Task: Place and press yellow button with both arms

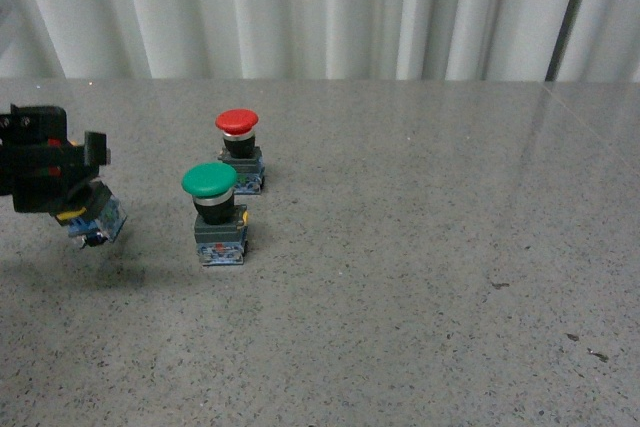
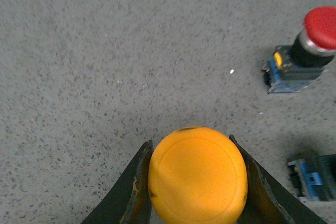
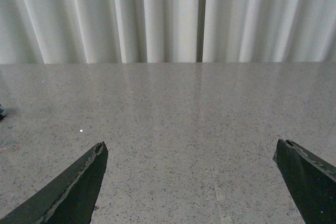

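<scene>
From the front, the left gripper [image 1: 62, 182] clamps the yellow button [image 1: 95, 220] tilted above the table [image 1: 400, 247], so it needs setting upright; the green button [image 1: 215, 209] and red button [image 1: 240, 150] stand to its right. The left wrist view shows the cap squeezed between both fingers [image 2: 137, 182] (a firm carrying grip). In the right wrist view the right gripper [image 3: 191, 174] is spread wide and holds nothing, presumably free for pressing.
</scene>
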Available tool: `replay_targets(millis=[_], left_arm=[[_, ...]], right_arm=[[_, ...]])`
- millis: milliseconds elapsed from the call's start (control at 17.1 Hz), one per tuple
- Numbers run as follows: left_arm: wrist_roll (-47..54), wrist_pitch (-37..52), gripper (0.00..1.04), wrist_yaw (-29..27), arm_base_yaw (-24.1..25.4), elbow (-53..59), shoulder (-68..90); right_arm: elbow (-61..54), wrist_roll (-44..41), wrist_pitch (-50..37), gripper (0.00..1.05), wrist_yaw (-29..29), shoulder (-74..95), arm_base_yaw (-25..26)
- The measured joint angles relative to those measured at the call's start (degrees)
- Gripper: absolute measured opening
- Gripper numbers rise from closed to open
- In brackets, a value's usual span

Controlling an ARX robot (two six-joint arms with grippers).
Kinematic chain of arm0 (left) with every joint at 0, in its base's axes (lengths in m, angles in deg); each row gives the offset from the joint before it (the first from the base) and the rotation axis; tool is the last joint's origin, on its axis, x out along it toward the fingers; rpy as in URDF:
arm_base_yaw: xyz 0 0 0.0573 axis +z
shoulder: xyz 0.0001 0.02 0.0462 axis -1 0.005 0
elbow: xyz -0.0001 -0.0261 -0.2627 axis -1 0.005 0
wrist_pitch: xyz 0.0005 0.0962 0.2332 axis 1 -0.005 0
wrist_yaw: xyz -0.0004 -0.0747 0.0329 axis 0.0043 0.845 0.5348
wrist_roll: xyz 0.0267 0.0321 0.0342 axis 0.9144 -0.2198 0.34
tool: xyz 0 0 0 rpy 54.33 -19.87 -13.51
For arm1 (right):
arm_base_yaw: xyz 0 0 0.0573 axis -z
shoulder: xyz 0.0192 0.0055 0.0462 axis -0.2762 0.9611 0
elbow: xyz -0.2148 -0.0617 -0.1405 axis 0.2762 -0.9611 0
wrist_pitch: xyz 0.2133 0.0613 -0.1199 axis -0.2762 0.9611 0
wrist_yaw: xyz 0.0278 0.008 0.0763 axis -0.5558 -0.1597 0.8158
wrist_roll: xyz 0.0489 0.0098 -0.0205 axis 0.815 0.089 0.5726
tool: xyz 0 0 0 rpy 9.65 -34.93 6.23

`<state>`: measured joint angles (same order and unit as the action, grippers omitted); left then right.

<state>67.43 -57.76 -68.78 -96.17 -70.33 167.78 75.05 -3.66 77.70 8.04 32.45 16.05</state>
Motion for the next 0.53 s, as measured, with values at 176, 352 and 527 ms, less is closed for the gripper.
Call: replay_targets(millis=[176, 352, 527], left_arm=[[0.52, -3.15, 0.34, -2.36, -5.22, -6.93, -6.69], [0.74, -3.5, 0.34, -5.88, -14.25, -19.45, -2.91], [-3.56, -5.14, 0.34, -6.78, -20.85, -26.51, 9.46]], right_arm=[[0.0, 0.0, 0.02, 0.98, 0.0, 0.0, 0.0], [0.0, 0.0, 0.02, 0.98, 0.0, 0.0, 0.0], [0.0, 0.0, 0.02, 0.98, 0.0, 0.0, 0.0]])
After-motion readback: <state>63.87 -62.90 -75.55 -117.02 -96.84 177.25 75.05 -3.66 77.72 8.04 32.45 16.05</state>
